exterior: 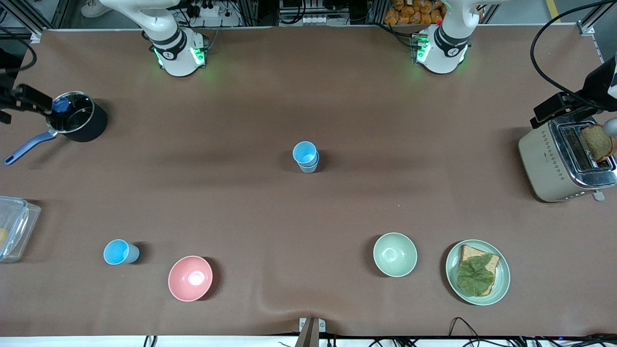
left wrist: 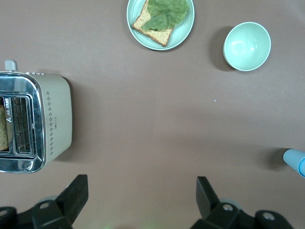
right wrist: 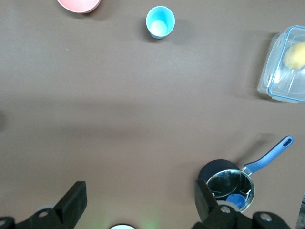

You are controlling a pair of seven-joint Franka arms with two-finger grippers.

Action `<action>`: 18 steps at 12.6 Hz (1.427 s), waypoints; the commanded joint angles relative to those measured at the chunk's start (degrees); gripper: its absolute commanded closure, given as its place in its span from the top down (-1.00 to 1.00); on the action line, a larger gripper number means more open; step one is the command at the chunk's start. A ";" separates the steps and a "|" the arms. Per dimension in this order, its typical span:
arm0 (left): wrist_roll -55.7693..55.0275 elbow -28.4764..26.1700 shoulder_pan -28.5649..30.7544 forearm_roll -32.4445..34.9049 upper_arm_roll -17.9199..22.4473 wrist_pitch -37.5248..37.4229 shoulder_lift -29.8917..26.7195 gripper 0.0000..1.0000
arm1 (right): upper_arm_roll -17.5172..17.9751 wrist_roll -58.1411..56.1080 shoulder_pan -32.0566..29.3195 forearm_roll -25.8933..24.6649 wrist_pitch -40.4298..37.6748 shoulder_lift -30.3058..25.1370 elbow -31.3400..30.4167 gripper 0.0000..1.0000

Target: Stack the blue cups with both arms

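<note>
Two blue cups stand nested as a stack (exterior: 305, 156) at the middle of the table, the lower one duller grey-blue. Its edge shows in the left wrist view (left wrist: 296, 162). A single blue cup (exterior: 120, 252) stands upright toward the right arm's end, nearer to the front camera; it also shows in the right wrist view (right wrist: 160, 21). My left gripper (left wrist: 141, 195) is open and empty, high over bare table by its base. My right gripper (right wrist: 140, 198) is open and empty, high over bare table by its base. Both grippers show in the front view.
A pink bowl (exterior: 190, 278) sits beside the single cup. A pale green bowl (exterior: 395, 254) and a plate (exterior: 452, 284) with bread and lettuce sit toward the left arm's end, with a toaster (exterior: 554, 159). A black pot (exterior: 77, 123) and a plastic box (exterior: 14, 226) are at the right arm's end.
</note>
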 commanded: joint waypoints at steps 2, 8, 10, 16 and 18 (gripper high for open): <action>1.57 -0.24 0.39 -1.24 0.48 -0.64 -0.44 1.00 | 0.14 4.04 0.05 4.23 0.34 -2.09 -2.33 1.00; 2.09 0.29 -1.18 -0.36 0.48 -1.25 -0.70 1.00 | 0.13 3.52 0.58 4.42 0.87 -2.00 -2.15 1.00; 2.70 0.29 -5.03 0.51 2.92 -1.78 -0.87 1.00 | 0.13 3.52 0.84 4.33 0.96 -1.82 -2.15 1.00; 4.82 0.64 -5.67 2.63 1.89 -3.27 -0.96 1.00 | 0.13 3.52 1.02 4.33 0.96 -1.47 -2.15 1.00; 4.73 0.64 -5.58 2.63 1.98 -3.80 -0.96 1.00 | 0.13 3.52 0.93 4.33 0.78 -1.38 -2.15 1.00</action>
